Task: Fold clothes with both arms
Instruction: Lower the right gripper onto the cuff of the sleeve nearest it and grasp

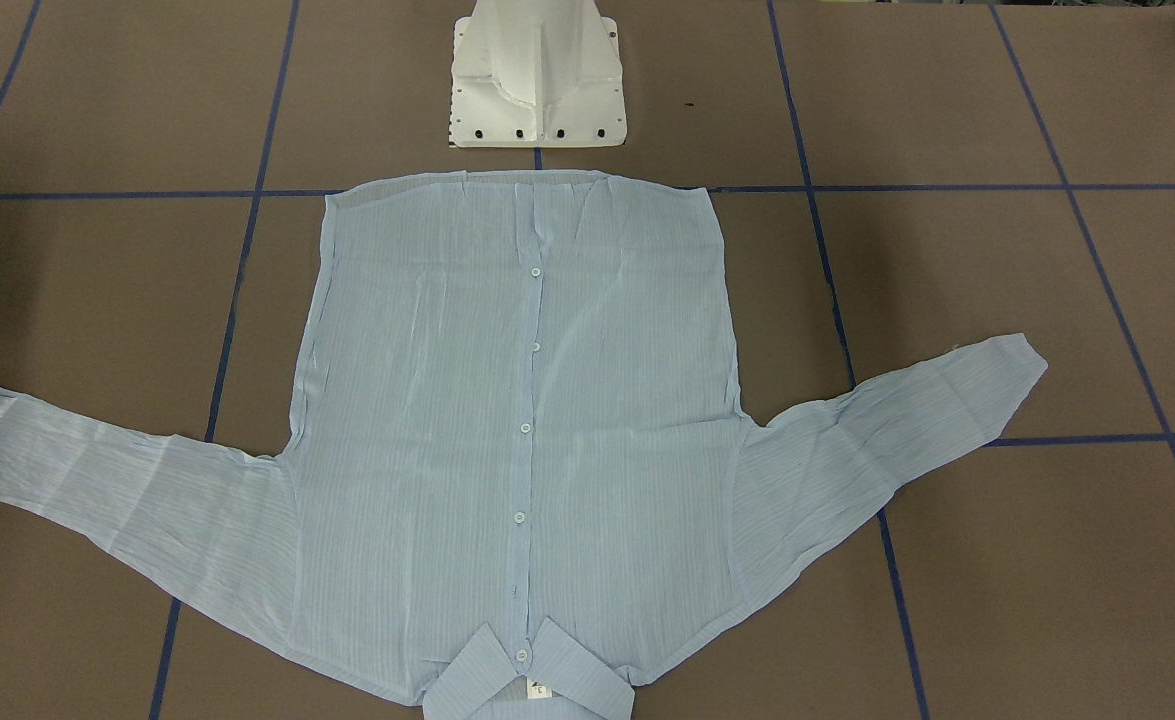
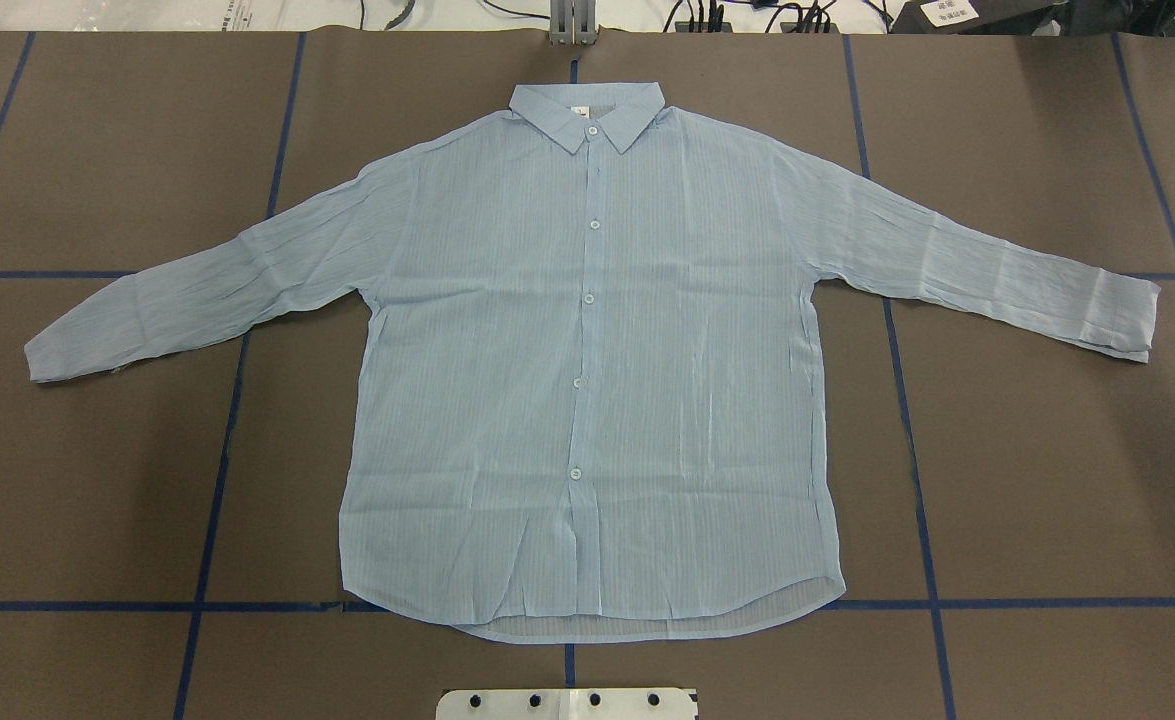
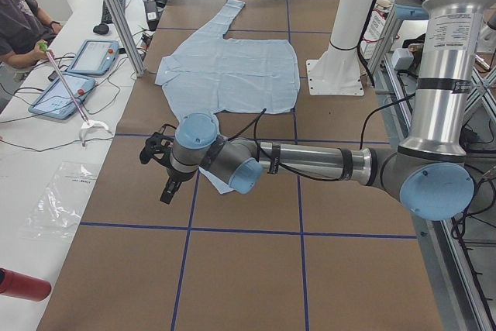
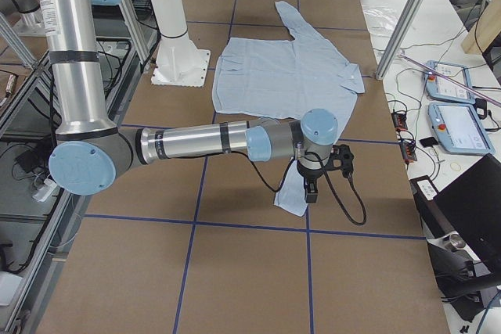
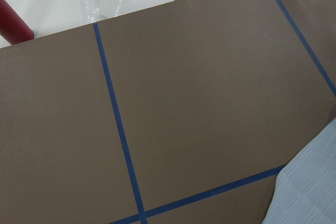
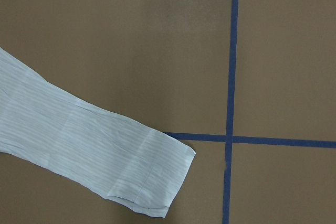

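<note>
The light-blue striped shirt [image 2: 587, 350] lies flat and buttoned on the brown table, with its collar [image 2: 587, 112] at the far edge and both sleeves spread out. My left arm [image 3: 310, 162] hangs over the end of the left sleeve, and its gripper [image 3: 167, 189] shows only in the exterior left view, so I cannot tell whether it is open or closed. The right arm [image 4: 203, 142] reaches over the right cuff [image 6: 152, 182], and its gripper [image 4: 308, 190] shows only in the exterior right view, so whether it is open or closed is also unclear. The overhead and front views show no arm at all.
The white pedestal [image 1: 537, 80] stands close to the shirt's hem. A side bench holds tablets [image 3: 93, 56], a plastic bag [image 3: 62, 199] and a red bottle [image 3: 19, 284], with a person [image 3: 15, 29] seated there. Blue tape lines [image 2: 217, 450] divide the brown surface into squares.
</note>
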You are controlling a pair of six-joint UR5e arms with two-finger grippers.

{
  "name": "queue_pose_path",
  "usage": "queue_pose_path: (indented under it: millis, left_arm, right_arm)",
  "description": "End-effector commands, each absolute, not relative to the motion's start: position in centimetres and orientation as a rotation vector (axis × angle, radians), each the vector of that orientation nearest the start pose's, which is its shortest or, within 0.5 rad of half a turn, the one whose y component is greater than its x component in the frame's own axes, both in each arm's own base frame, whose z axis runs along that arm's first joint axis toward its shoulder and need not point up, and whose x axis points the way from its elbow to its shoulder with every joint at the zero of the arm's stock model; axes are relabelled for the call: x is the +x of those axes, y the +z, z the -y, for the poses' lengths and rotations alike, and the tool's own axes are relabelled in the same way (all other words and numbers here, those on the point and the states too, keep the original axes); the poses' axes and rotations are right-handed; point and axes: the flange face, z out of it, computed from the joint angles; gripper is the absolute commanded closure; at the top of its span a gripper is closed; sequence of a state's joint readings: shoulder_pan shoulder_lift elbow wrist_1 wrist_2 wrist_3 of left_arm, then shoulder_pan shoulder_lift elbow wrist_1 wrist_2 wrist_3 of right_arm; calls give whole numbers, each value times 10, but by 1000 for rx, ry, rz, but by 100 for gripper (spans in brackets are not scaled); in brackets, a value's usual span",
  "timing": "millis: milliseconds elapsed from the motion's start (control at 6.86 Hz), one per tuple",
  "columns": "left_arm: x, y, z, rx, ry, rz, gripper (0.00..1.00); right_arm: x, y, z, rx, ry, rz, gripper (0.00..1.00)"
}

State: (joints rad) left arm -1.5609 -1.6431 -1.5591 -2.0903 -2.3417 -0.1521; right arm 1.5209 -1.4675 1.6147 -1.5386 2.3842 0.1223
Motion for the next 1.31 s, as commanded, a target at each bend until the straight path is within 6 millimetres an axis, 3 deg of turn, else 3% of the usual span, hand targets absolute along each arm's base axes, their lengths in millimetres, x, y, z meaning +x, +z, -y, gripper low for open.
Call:
queue_pose_path:
  millis: [0, 437, 583, 729, 875, 1020, 1166]
  left_arm:
    - [-58, 554, 548, 514, 122, -775, 0]
    - [-59, 560, 536, 507, 120, -781, 0]
    - [-59, 557, 525, 519, 127, -782, 0]
    - [-59, 550, 515, 535, 132, -782, 0]
    - [-59, 555, 509, 526, 131, -783, 0]
    - [-58, 561, 504, 513, 126, -783, 0]
    - [-58, 550, 503, 540, 136, -784, 0]
  right_arm:
    - [41, 579, 540, 114, -5, 821, 0]
    - [37, 577, 541, 117, -11, 830, 0]
    - [31, 595, 531, 83, -7, 834, 0]
    - [7, 597, 522, 98, -62, 891, 0]
    - [-44, 600, 519, 99, -164, 917, 0]
    - [-102, 604, 528, 27, -175, 886, 0]
    - [-125, 602, 542, 20, -153, 831, 0]
